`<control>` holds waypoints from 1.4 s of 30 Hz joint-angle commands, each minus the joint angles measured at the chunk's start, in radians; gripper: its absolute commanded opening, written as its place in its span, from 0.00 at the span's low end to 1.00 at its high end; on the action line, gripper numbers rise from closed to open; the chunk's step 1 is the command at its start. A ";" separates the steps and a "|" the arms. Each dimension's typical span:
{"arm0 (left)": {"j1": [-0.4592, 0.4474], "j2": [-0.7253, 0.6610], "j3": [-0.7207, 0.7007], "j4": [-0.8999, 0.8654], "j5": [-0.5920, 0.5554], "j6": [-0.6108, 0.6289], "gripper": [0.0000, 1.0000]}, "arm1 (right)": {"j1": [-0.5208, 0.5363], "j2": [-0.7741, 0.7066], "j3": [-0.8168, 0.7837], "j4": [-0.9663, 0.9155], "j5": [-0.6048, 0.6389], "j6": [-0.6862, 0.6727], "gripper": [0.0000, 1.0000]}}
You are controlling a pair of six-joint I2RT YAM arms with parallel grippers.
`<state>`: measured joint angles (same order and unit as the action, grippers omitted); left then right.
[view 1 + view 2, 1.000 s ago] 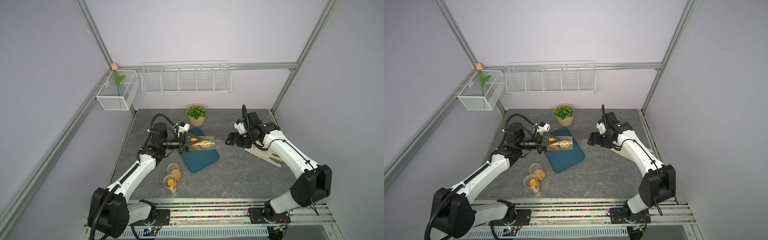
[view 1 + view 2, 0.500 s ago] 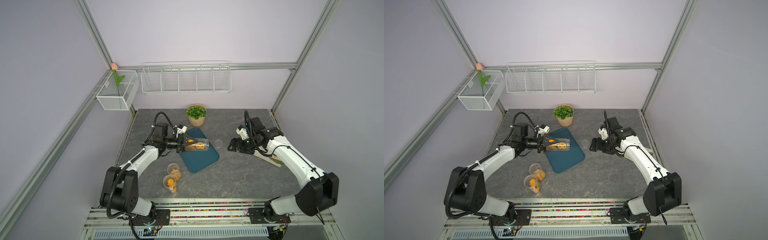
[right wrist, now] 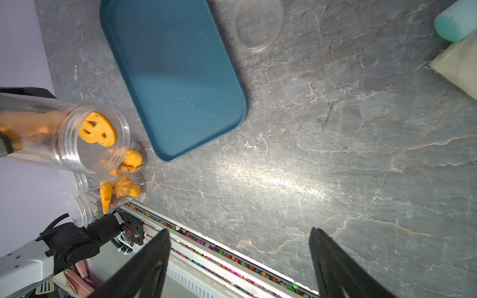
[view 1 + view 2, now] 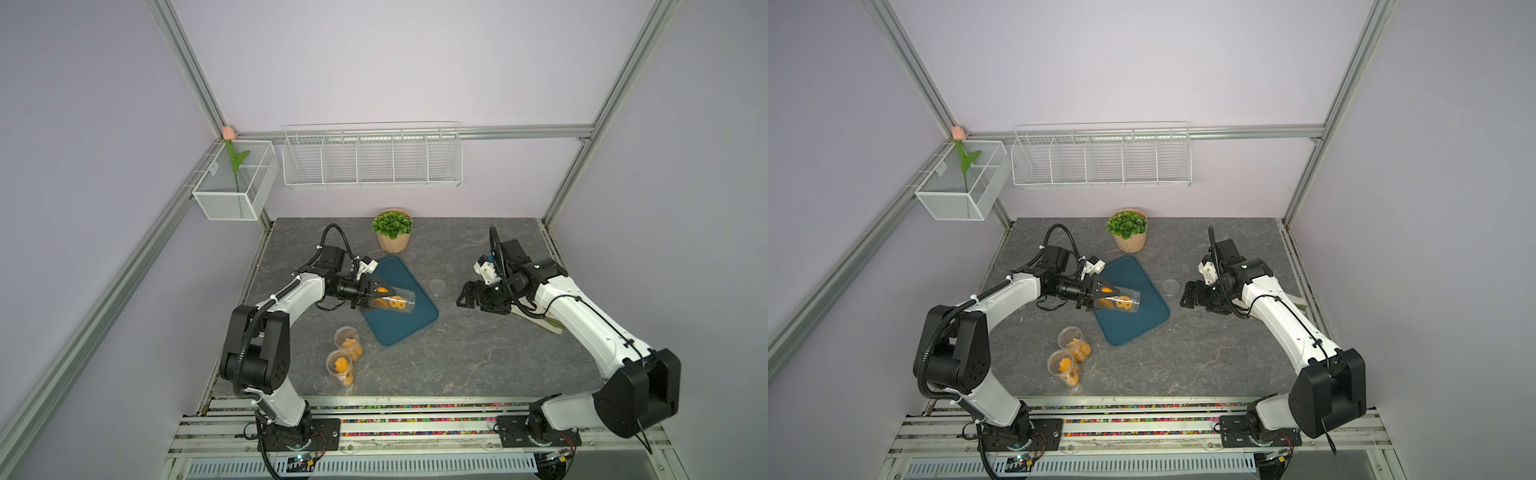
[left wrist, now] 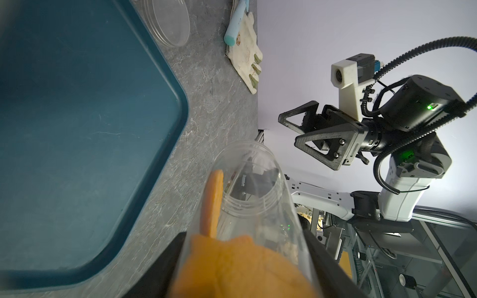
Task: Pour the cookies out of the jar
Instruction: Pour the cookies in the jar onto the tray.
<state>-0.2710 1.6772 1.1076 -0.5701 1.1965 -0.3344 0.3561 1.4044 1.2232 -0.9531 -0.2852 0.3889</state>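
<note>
Left claw grips jar, cookies inside, tilted apparently over teal tray mid-frame; right claw wide, now lower, near clear lid.

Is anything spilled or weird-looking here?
Nothing has spilled. One odd sight: the left gripper holds an open jar on its side at the teal tray's edge, a pretzel cookie at its mouth. A clear lid lies on the table nearby.

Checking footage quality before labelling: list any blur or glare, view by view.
Left wrist view: the cookies nearest the lens are an orange blur. Right wrist view: a glare streak crosses the table; the right gripper's fingers are soft. Both top views: even, soft light.
</note>
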 commanded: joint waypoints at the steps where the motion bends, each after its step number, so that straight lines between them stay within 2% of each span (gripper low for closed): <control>1: 0.013 0.015 0.001 -0.027 0.000 0.067 0.63 | 0.006 -0.025 -0.022 -0.012 0.004 0.013 0.86; 12: 0.044 0.043 -0.015 -0.026 -0.022 0.099 0.64 | 0.007 -0.036 -0.047 0.021 0.004 0.013 0.86; 23: 0.076 0.076 0.013 -0.068 -0.108 0.147 0.63 | 0.007 -0.055 -0.071 0.027 0.001 0.019 0.86; 42: 0.108 0.076 0.016 -0.027 -0.185 0.135 0.62 | 0.011 -0.063 -0.090 0.034 0.000 0.033 0.86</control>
<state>-0.1719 1.7584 1.0977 -0.6010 1.0172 -0.2295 0.3595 1.3655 1.1515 -0.9260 -0.2852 0.3969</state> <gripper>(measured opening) 0.626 0.864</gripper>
